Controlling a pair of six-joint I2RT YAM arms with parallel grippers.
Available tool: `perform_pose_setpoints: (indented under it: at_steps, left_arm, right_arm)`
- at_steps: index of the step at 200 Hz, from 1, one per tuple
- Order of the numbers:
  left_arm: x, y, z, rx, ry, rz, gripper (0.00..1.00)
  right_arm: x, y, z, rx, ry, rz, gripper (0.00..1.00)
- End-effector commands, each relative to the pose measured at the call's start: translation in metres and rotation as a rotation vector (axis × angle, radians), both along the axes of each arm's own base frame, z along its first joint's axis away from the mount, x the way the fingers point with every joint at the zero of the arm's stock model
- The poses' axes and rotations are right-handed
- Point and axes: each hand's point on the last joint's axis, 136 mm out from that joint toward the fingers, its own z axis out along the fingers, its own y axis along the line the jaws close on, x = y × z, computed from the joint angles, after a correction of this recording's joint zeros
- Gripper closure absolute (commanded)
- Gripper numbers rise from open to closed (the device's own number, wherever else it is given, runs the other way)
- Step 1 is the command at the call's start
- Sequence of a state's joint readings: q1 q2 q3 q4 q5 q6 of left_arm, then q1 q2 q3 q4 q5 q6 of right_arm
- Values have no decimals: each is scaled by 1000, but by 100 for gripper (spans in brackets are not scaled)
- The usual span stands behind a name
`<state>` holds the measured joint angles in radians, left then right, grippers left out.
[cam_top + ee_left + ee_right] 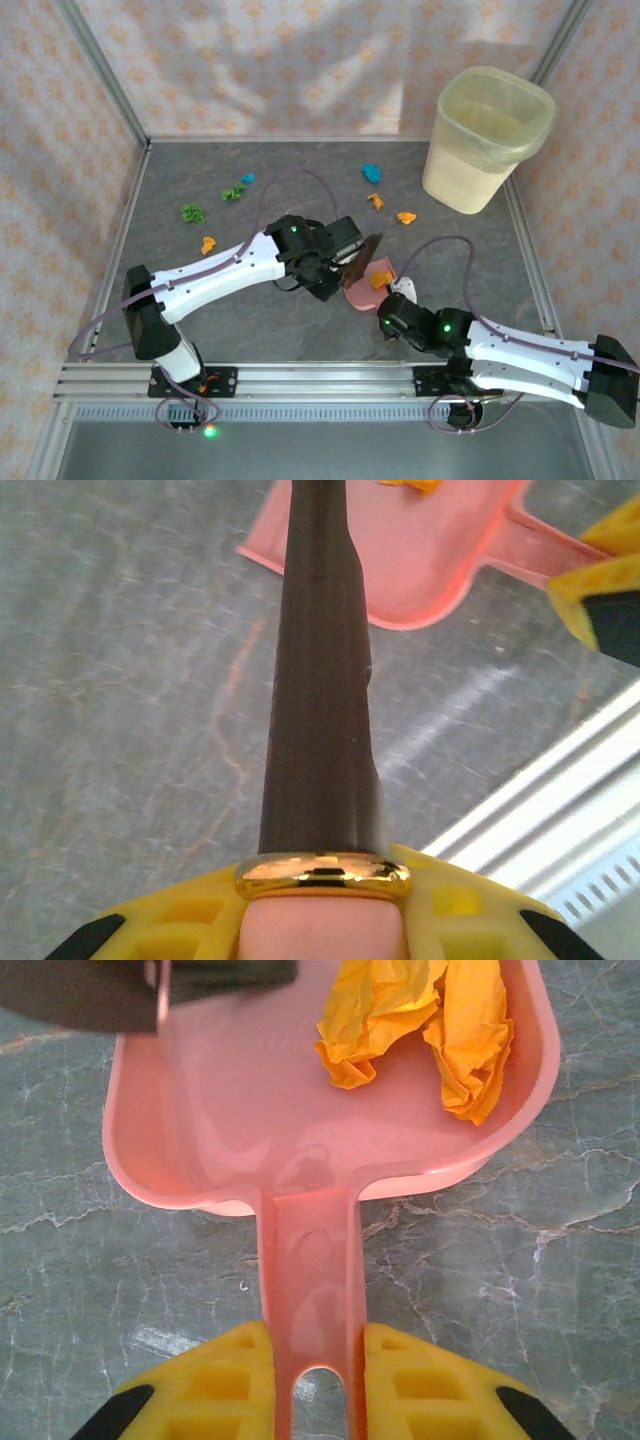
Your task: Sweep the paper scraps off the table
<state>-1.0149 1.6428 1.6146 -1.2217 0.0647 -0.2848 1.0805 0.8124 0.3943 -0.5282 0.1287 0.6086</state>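
the left fingers [460, 920] are clamped on the pink handle of a dark brush [320, 680]. its long axis runs straight out from them toward the mouth of the pink dustpan [190, 1150]. the right fingers [200, 1380] are closed on either side of the dustpan's handle. the pan seems to rest on the table [520, 1290], mouth pointing away from that arm, with one orange scrap [420, 1020] inside.

the remaining paper scraps [375, 201] lie on the table beyond both tools. two orange and one teal sit toward the bin [488, 140]. greens, a teal and an orange lie out left, nearer the left arm. the next sweep, i judge, must reach outward and draw back to the pan.

the bristle tips are cut off in the left wrist view, and from overhead the scraps are too small to count surely.
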Motion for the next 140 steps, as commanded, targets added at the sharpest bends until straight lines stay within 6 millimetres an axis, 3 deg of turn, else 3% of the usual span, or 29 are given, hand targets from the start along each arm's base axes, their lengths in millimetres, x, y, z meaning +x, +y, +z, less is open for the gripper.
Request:
perform_pose_setpoints:
  at_steps: [1, 46, 82, 113, 140]
  left_arm:
    - [27, 8, 23, 22, -150, 81, 100]
    - [53, -23, 33, -47, -220, 127, 100]
    - [60, -56, 18, -75, -163, 96, 100]
    - [49, -74, 9, -127, -87, 56, 100]
    - [41, -67, 10, -134, -87, 57, 100]
  right_arm:
    - [6, -7, -2, -25, -31, -28, 100]
    - [8, -6, -4, -23, -37, -28, 100]
    - [9, -8, -3, -28, -44, -38, 100]
    - [11, -9, -1, -33, -58, -46, 100]
    - [16, -12, 4, -38, -89, -59, 100]
